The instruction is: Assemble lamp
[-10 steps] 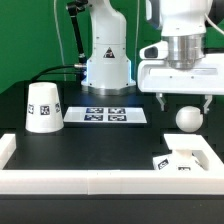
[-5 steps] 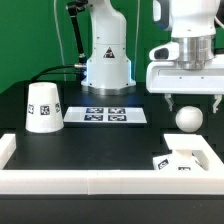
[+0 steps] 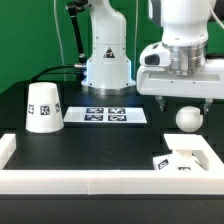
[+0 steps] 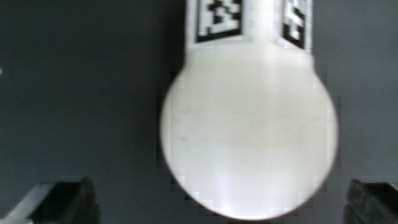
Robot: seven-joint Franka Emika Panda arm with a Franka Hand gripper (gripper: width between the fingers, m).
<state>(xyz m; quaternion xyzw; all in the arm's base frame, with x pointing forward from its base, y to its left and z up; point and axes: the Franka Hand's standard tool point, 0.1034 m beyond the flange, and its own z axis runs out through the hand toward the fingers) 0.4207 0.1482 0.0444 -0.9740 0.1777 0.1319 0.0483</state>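
The ball-shaped white bulb lies on the black table at the exterior view's right. It fills the wrist view, with its tagged neck pointing away from the fingers. My gripper hangs just above it, open and empty, one finger on each side. The tapered shade stands at the exterior view's left. The flat square base lies in the front right corner, in front of the bulb.
The marker board lies mid-table between shade and bulb. The arm's pedestal stands behind it. A raised white wall runs along the front edge and up both sides.
The gripper has shifted slightly right and then back left over the bulb, and the wrist has turned. The bulb, shade and base have not moved.
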